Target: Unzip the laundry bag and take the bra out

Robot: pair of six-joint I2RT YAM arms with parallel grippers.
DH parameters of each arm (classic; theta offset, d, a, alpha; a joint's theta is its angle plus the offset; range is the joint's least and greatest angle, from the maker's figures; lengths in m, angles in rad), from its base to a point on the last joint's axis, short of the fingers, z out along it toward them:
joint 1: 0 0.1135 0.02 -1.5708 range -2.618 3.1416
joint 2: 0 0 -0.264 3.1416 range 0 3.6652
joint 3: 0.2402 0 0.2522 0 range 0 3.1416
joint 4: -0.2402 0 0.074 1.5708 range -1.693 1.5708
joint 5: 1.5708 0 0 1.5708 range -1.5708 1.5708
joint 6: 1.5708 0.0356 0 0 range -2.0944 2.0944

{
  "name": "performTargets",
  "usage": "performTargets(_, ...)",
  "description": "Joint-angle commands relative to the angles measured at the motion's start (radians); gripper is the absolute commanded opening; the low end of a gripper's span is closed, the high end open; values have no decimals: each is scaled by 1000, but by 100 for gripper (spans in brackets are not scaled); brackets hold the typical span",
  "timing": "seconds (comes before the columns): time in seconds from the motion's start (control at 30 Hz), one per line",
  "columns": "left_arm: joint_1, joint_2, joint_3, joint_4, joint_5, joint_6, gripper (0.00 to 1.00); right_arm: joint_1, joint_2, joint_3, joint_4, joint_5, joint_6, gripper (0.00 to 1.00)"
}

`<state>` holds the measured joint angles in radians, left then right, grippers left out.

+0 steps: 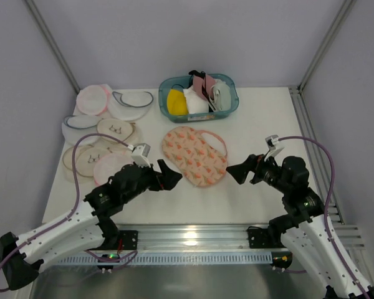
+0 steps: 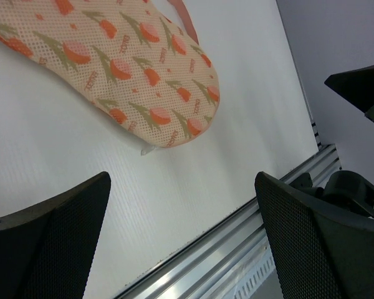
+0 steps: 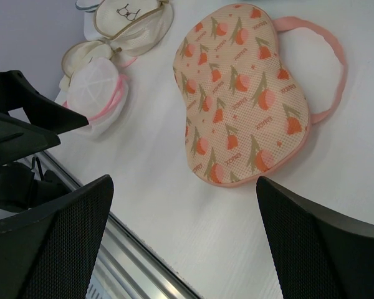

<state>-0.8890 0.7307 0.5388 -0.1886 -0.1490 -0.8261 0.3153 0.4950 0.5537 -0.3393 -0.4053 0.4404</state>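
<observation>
left arm, right arm: white links by rail, black joints beyond. purple cables looping. pincer fingers black, mesh-textured. tiny green light by rail.

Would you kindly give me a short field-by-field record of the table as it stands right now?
laundry bag: flat at the centre of the table, between the grippers; looks shut
bra: not visible
left gripper: open, empty, at the bag's left edge
right gripper: open, empty, just right of the bag
teal basket: behind the bag, holding garments
mesh pouches: clustered at the table's left side
</observation>
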Motion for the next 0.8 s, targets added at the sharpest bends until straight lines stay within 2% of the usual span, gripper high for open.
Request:
performTargets(0.0, -2, -11, 35, -41, -58, 10, 99, 4, 4, 37, 8, -7, 4, 99)
performTargets(0.13, -2, 7, 18, -43, -63, -31, 100, 2, 17, 31, 13, -29, 4, 99)
performTargets(0.33, -2, 87, -45, -12, -107, -209, 99, 4, -58, -6, 42, -3, 20, 99)
performTargets(0.5, -2, 203, -118, 225, -84, -323, 99, 2, -78, -37, 33, 8, 20, 100)
performTargets(0.73, -2, 459, -79, 472, -43, -358, 100, 4, -69, -75, 37, 11, 24, 99)
performTargets(0.77, -2, 489, -76, 548, -28, -363, 99, 4, -64, -83, 40, 10, 24, 99)
